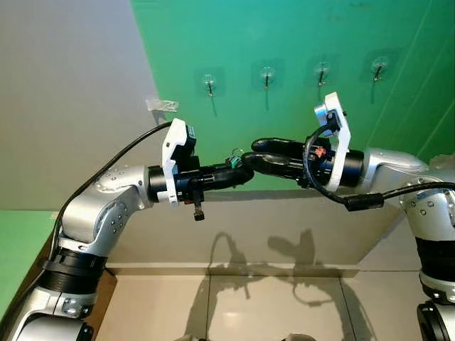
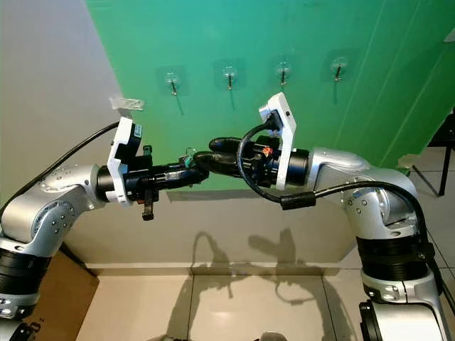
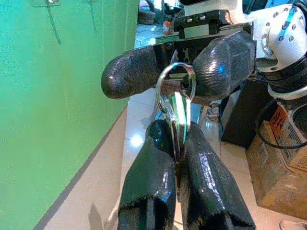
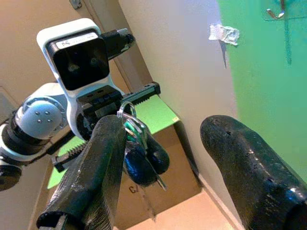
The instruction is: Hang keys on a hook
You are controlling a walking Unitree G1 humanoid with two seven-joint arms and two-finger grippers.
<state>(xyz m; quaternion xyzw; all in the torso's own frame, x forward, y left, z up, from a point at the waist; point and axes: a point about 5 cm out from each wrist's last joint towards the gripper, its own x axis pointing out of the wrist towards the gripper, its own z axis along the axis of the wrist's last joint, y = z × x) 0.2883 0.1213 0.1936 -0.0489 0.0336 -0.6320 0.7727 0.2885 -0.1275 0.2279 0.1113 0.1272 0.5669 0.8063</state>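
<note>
A bunch of keys on a silver ring [image 3: 176, 86] with a green tag stands between the fingertips of my left gripper [image 1: 245, 172], which is shut on the keys. My right gripper [image 1: 257, 153] meets it tip to tip, open, with one black finger [image 3: 129, 72] on each side of the ring. From the right wrist, the keys [image 4: 136, 136] lie close against one right finger [image 4: 96, 167], and the other finger [image 4: 249, 167] is well apart. Both grippers hover in front of the green wall [image 1: 298, 35], below and between the first hook [image 1: 209, 85] and the second hook [image 1: 266, 74].
Two more clear stick-on hooks [image 1: 322, 71] [image 1: 379, 67] follow in the same row to the right. A scrap of tape [image 1: 162, 105] sticks to the grey wall at the left. A cardboard box [image 1: 106, 284] stands by my left side on the tiled floor [image 1: 284, 305].
</note>
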